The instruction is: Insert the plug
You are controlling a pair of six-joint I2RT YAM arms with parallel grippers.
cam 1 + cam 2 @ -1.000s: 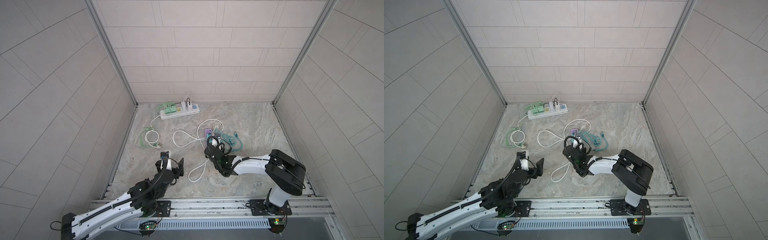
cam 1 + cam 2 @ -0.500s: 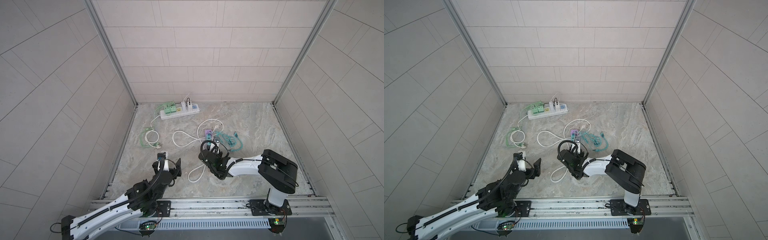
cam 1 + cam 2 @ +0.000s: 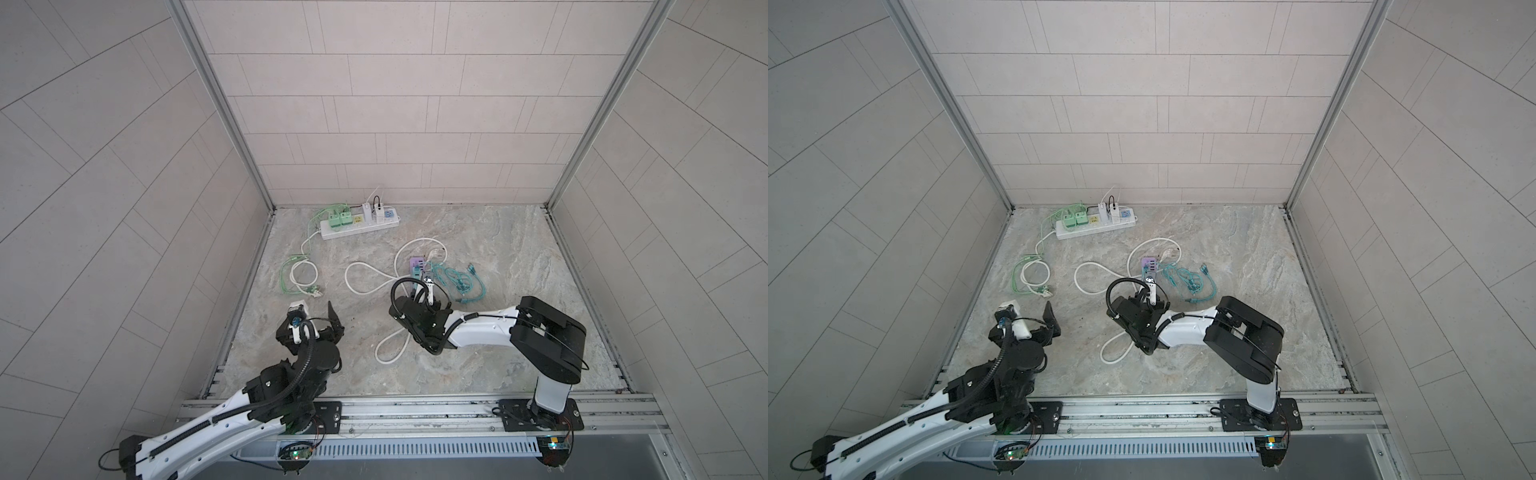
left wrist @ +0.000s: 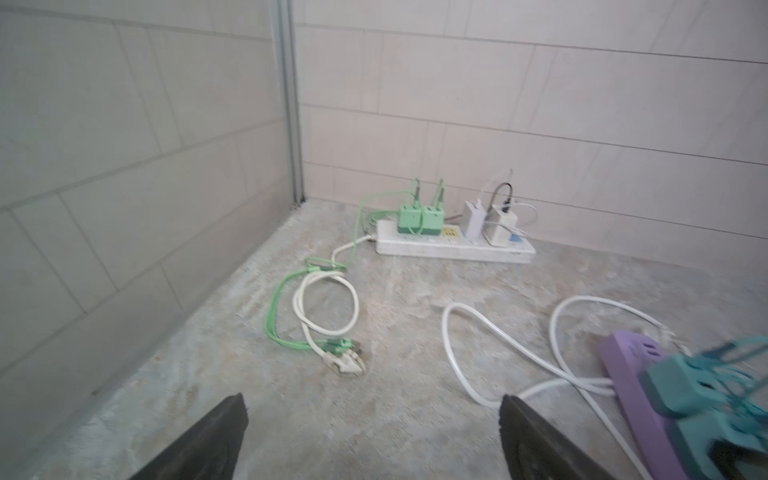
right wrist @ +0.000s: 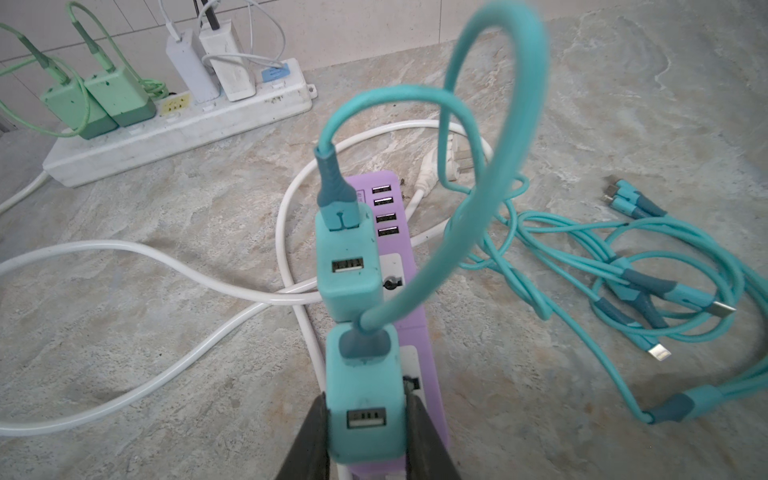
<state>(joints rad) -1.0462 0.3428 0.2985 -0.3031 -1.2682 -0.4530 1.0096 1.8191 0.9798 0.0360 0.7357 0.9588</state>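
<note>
Power strip [image 5: 374,178]: purple bar, lying flat, four USB slots [image 5: 384,210] in a column at one end.
Plug [image 5: 365,399]: teal cube, upright, seated on the strip at the end away from those slots, one slot of its own on top, teal cable [image 5: 498,124] arching out.

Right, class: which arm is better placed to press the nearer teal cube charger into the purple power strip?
Right: the right pincer straddles the teal cube charger standing on the purple plastic power strip; the left pincer hangs open, well apart from both.
</note>
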